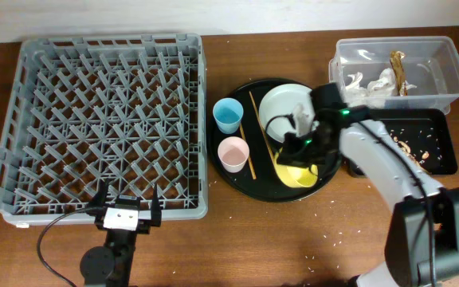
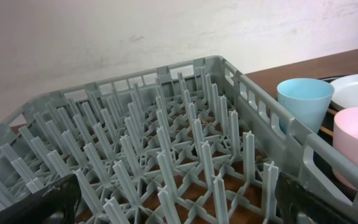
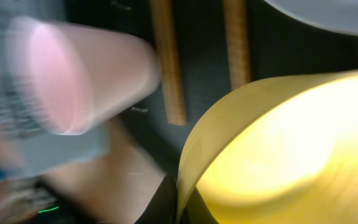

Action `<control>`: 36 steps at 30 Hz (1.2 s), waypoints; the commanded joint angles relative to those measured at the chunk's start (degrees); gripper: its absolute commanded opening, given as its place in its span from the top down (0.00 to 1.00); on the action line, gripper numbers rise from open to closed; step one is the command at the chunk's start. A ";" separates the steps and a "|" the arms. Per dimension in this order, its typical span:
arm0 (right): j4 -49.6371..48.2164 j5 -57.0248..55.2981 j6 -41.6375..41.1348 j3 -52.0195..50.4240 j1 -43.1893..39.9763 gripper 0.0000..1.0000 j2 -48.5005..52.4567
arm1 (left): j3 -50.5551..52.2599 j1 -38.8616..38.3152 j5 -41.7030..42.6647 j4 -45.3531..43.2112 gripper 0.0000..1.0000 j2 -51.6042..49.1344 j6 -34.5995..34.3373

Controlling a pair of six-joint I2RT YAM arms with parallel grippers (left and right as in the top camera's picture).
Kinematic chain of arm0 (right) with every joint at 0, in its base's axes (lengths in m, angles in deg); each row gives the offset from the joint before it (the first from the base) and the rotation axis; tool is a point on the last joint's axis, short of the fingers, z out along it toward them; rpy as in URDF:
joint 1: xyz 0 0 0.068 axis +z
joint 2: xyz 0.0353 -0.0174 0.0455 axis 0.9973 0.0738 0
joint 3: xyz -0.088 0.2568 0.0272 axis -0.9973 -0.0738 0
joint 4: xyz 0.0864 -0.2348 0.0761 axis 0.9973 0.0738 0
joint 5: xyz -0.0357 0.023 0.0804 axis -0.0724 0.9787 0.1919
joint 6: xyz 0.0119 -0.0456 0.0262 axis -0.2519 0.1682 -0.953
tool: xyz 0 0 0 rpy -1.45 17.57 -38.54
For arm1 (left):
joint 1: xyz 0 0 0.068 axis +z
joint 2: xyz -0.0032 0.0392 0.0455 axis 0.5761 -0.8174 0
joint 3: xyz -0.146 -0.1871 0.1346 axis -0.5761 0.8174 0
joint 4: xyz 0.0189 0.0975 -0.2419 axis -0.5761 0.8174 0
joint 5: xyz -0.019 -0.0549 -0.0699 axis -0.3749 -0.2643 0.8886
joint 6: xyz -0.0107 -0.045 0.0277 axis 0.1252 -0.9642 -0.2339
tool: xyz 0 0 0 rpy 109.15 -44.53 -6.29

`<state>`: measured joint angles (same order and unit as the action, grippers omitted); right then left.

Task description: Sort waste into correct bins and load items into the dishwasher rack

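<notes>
Noted right tool [image 1: 297, 158] over the large round black tray [image 1: 241, 177] near the middle of the surface, clenched on the rim of the yellow round bowl [image 1: 298, 176]. Confirmed in the wrist view, though smeared: rim running down between the dark fingers [image 3: 165, 208].

Logged left tool [image 1: 128, 206] released, jaws spread wide, at the near wall of the large square grey pegged plastic rack [image 1: 102, 112] by the left edge of the surface. Found nothing loaded in the rack.

Located on the round tray: pale grey round plate [image 1: 284, 102] just beside the bowl, small pink cup [image 1: 233, 153], small light-blue cup [image 1: 228, 114], two thin wooden chopsticks [image 1: 253, 137].

Saw crumpled white paper napkins [image 1: 373, 80] in the clear plastic rectangular tub [image 1: 449, 56] at the far right corner, and beige-brown food scraps [image 1: 411, 147] in the shallow black rectangular tray [image 1: 449, 163] just nearer.

Risks, judged:
- Slip or rotation in the jaws. Cause: single-edge pinch on a thin smooth wall, weight hanging to one side. Expect a dropped bowl to strike plate or pink cup.
- Toppled cups or a dragged chopstick. Cause: low carry toward the rack, straight over both cups.
- Snagging on rack wall or pegs. Cause: too shallow an entry.
- Cannot tell bowl contents; possible spill on tilting.
</notes>
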<state>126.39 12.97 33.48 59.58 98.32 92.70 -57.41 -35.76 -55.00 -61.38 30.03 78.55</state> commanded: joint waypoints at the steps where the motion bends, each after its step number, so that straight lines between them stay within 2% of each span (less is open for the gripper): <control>1: 1.97 -26.67 -1.42 0.74 7.23 0.96 -0.44 | 0.26 -0.22 0.42 0.11 0.00 0.17 0.68; 4: 0.44 -28.37 -2.91 0.37 9.92 0.96 3.06 | 0.26 -0.22 0.42 0.11 0.00 0.17 0.70; 9: 1.14 -21.84 -2.89 1.31 9.88 0.79 3.54 | -0.33 -0.22 0.61 -1.64 0.00 0.17 -1.05; 10: 3.10 -20.74 -2.89 4.02 9.88 0.75 3.54 | -2.21 -0.22 0.39 -1.57 0.00 0.15 -1.07; 12: 8.70 -20.31 -2.86 11.43 9.88 0.75 3.50 | -7.72 0.13 0.39 1.36 0.00 -1.53 -1.07; 14: 14.78 -20.22 -2.84 20.98 9.88 0.74 3.43 | -18.53 0.15 0.42 10.14 0.00 -8.57 -1.07; 16: 16.11 -17.14 -2.86 25.77 9.88 0.55 3.43 | -31.58 0.15 0.72 17.49 0.00 -20.68 -1.05; 18: 14.69 -13.27 -4.28 25.44 10.01 0.53 3.63 | -47.78 0.15 4.57 25.92 0.00 -35.95 -2.32; 20: 13.29 -13.22 -5.18 25.22 10.05 0.51 4.28 | -65.57 0.15 8.37 40.61 0.00 -52.39 -3.63; 22: 11.65 -13.25 -5.95 24.26 11.15 0.48 5.18 | -77.11 0.11 8.55 51.65 0.00 -65.31 -3.61; 23: 10.99 -13.25 -6.36 24.00 12.04 0.48 6.10 | -78.77 0.11 8.55 52.83 0.00 -69.53 -3.61; 26: 10.05 -13.27 -7.56 23.91 15.61 0.48 10.56 | -78.77 0.11 13.14 53.57 0.00 -76.65 -3.61; 29: 9.11 -13.92 -9.35 23.89 16.46 0.49 13.31 | -78.77 0.11 12.79 54.18 0.00 -78.36 -3.39; 32: 8.04 -13.86 -9.57 23.89 16.70 0.56 18.08 | -78.75 0.11 12.81 53.48 0.00 -78.36 -3.41; 34: 7.82 -13.92 -10.23 23.89 16.68 0.78 19.87 | -78.75 0.11 12.83 53.46 0.00 -78.36 -3.41; 35: 7.82 -13.92 -10.40 23.89 16.68 0.95 19.96 | -78.75 0.11 12.83 53.51 0.00 -78.36 -3.41; 36: 7.85 -13.88 -10.43 23.89 16.61 0.96 19.96 | -78.75 0.11 12.90 53.48 0.00 -78.36 -3.43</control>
<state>134.39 -0.86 23.69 83.73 114.70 112.35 -135.18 -35.76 -43.22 -7.77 -48.18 75.47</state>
